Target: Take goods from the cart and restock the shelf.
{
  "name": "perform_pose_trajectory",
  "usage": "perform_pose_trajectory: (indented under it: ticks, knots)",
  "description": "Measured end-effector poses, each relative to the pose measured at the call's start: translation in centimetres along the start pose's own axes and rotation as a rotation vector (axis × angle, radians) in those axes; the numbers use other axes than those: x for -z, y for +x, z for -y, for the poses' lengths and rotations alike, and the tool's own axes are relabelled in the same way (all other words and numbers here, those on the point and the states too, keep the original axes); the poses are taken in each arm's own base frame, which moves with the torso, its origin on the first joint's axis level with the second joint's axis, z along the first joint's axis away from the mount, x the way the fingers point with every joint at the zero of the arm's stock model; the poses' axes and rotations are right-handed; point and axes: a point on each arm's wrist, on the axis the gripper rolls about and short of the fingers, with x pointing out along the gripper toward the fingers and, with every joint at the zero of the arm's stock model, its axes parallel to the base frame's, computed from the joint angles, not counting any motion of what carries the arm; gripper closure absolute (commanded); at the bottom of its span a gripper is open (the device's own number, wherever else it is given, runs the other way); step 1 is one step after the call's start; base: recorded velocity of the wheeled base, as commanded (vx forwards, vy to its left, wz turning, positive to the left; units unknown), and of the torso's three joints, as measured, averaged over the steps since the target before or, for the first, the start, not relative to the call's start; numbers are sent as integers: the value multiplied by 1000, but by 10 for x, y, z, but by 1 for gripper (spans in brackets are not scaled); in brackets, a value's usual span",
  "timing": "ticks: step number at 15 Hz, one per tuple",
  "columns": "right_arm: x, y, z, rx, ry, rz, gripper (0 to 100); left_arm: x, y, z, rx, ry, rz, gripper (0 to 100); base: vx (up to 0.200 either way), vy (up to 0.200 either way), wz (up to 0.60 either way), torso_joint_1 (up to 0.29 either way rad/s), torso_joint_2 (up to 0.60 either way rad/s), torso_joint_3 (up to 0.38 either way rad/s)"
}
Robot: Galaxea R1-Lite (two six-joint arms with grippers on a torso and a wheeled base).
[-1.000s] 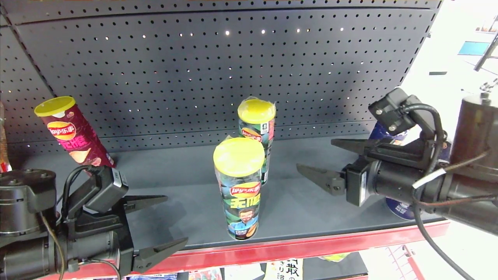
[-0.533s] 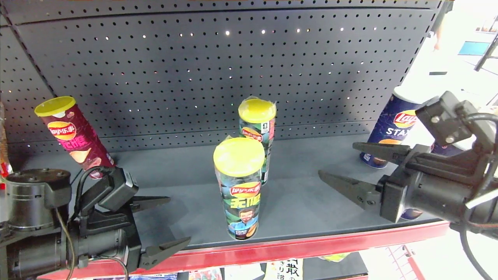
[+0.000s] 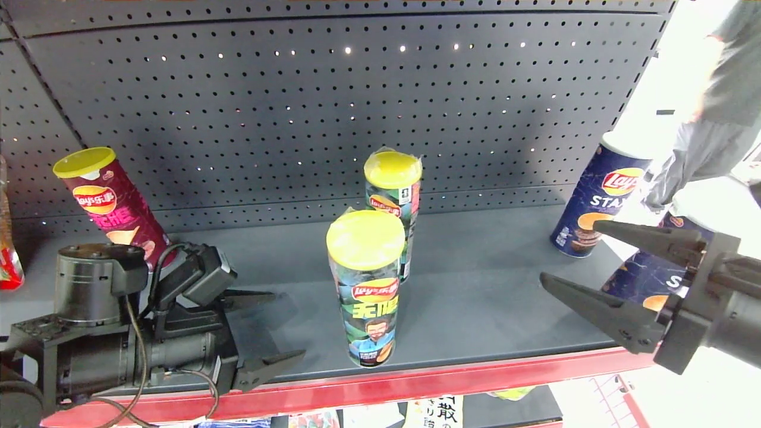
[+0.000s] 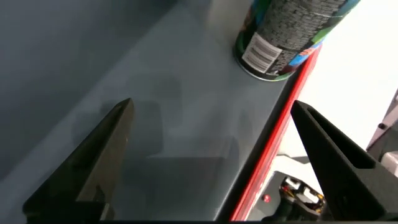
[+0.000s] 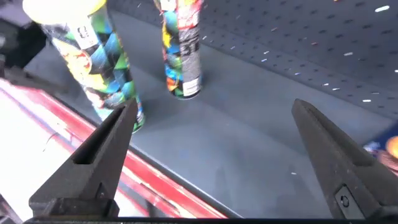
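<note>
**Snack tubes on a dark grey store shelf**

A dark grey metal shelf board (image 3: 475,285) with a red front lip (image 3: 475,370) sits below a dark perforated back panel (image 3: 297,119). About midway along, near the front lip, stands a green patterned cardboard tube with a yellow lid (image 3: 365,291). Just behind it stands a second green tube with a yellow lid (image 3: 392,205). At the far left, close to the back panel, is a maroon tube with a yellow lid (image 3: 110,208). At the right stands a navy blue tube with a white lid (image 3: 597,202). Another navy tube (image 3: 645,274), partly hidden, is nearer the front corner. A red packet (image 3: 7,264) shows at the shelf's left end.
</note>
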Motion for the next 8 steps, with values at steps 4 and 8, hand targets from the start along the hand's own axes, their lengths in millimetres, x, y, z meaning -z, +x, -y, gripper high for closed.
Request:
perform_pose_trajectory:
  ticks: [4, 8]
  knots:
    - [-1, -18, 6, 99, 10, 35, 0, 2, 9, 2, 26, 2, -20, 0, 0, 0, 0, 0, 0, 0]
    - [-4, -32, 11, 166, 21, 77, 0, -2, 17, -3, 28, 10, -19, 0, 0, 0, 0, 0, 0, 0]
